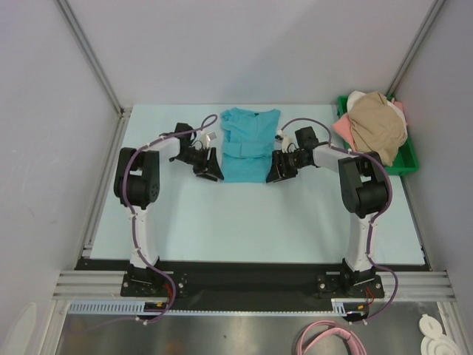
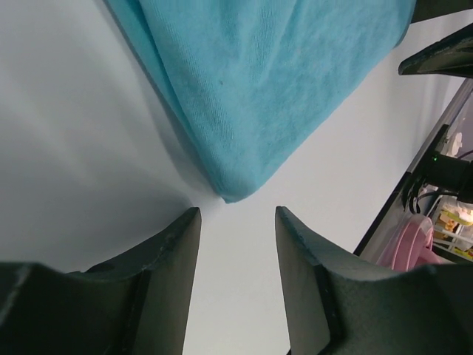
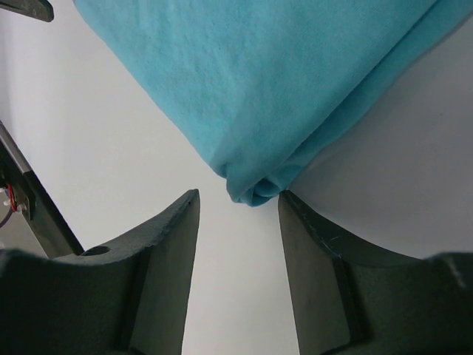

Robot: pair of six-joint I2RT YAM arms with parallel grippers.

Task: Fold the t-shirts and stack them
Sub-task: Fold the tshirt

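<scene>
Folded teal t-shirt [image 1: 250,146] near the surface's [image 1: 244,222] far edge, flanked by left gripper [image 1: 211,174] and right gripper [image 1: 276,176], both released.

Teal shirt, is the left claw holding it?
No: the left gripper is open, and the corner of the teal shirt lies just ahead of it, not inside it.

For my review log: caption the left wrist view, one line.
Open left gripper faces a corner of the teal t-shirt on the table.
</scene>
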